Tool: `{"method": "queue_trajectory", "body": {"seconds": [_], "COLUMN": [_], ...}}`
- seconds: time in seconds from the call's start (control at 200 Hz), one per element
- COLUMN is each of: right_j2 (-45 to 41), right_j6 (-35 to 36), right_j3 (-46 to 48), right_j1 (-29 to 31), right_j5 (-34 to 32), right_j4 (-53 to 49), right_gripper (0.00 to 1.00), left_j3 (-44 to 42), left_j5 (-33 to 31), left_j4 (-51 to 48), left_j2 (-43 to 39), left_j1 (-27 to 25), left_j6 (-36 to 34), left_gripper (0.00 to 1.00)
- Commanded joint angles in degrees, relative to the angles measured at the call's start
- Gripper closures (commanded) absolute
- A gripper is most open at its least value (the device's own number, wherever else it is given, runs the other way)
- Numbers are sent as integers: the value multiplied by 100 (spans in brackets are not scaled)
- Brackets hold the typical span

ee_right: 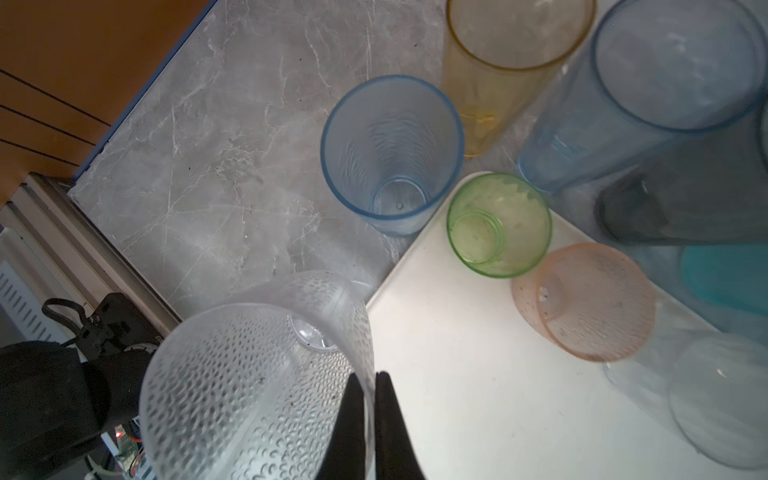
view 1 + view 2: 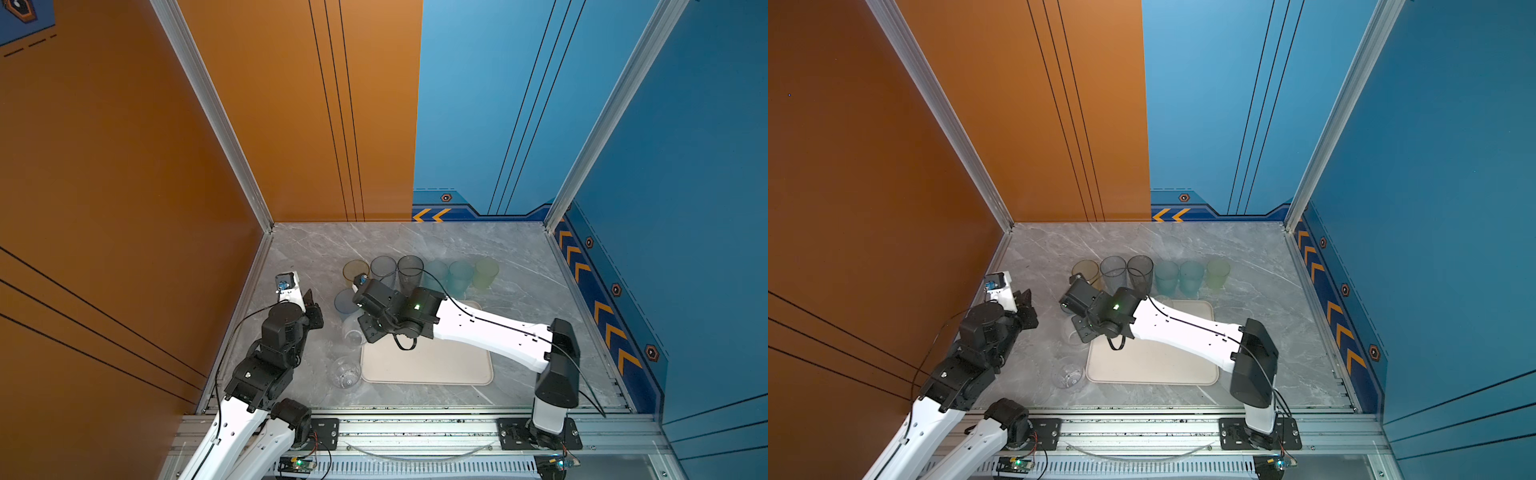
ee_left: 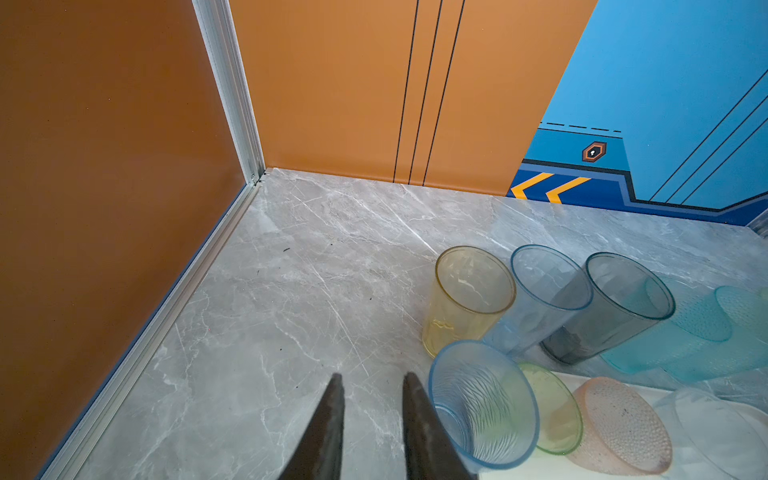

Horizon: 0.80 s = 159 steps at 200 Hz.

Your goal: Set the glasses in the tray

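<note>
Because the right gripper (image 1: 368, 378) pinches only the thin rim of the clear bumpy plastic tumbler (image 1: 249, 374), just beside the big cream-white tray (image 1: 457, 395), it could slip out and fall. The left gripper (image 3: 372, 376) has its fingers apart and holds nothing.

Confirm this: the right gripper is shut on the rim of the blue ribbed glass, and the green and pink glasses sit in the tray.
Wrong glass. The right wrist view shows the right gripper shut on the rim of the clear dimpled glass; the blue ribbed glass stands free. The green glass and pink glass do sit in the tray.
</note>
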<state>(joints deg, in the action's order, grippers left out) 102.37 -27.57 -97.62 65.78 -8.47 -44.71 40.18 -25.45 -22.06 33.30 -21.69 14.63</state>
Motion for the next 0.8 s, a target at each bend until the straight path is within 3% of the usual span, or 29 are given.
{"method": "queue_trajectory", "body": {"seconds": [0.0,0.21,0.416,0.576,0.791], "right_j2": [-812,-2043,-2988,-3104,-2709], "right_j6": [-168,-330,-402,-178,167], "right_j3": [416,1382,2235,2447,2479], "right_j1": [-163,-777,-1842,-2776,-3444], "right_j5": [-608,-1368,-1400,-1217,-1166], "right_j4": [-130,-536,-693,-777,-778], "right_gripper": [99,99,99,99,98], "left_j3": [-36,125,286,506,752], "left_j5": [91,278,404,501,478], "left_j4": [62,-33,-124,-228,-305], "left_j2": [50,339,637,945,1270], "left_j1": [69,60,25,-49,-418], "left_j6": [-35,-66,-90,-120,-209], "left_gripper": [74,75,75,76,76]}}
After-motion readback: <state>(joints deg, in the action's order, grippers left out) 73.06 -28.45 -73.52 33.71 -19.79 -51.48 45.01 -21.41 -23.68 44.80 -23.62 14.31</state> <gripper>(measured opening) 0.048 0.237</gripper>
